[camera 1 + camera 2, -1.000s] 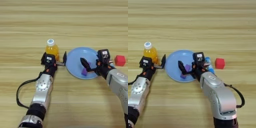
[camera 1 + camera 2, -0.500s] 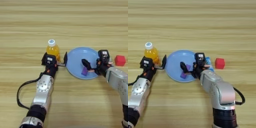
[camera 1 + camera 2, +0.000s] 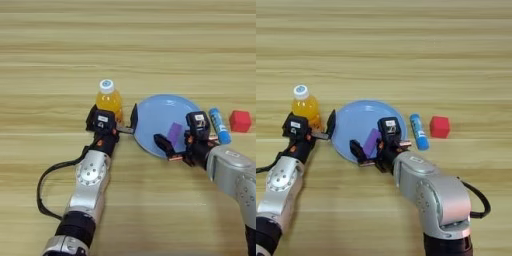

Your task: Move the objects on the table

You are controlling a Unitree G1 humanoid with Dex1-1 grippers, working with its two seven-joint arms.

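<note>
- I read the right claw as released: its two black fingers are spread over the near rim of the blue plate, apart from the purple oblong block lying on the plate.
- The left claw grips nothing; one finger stands at the plate's left rim, beside the orange drink bottle.
- Recommended: lift the right claw straight up before withdrawing, so a finger does not drag the block.
- Materials: smooth round plate; translucent bottle with a white cap; hard-edged red cube; blue cylindrical tube; plank-grained desk.
</note>
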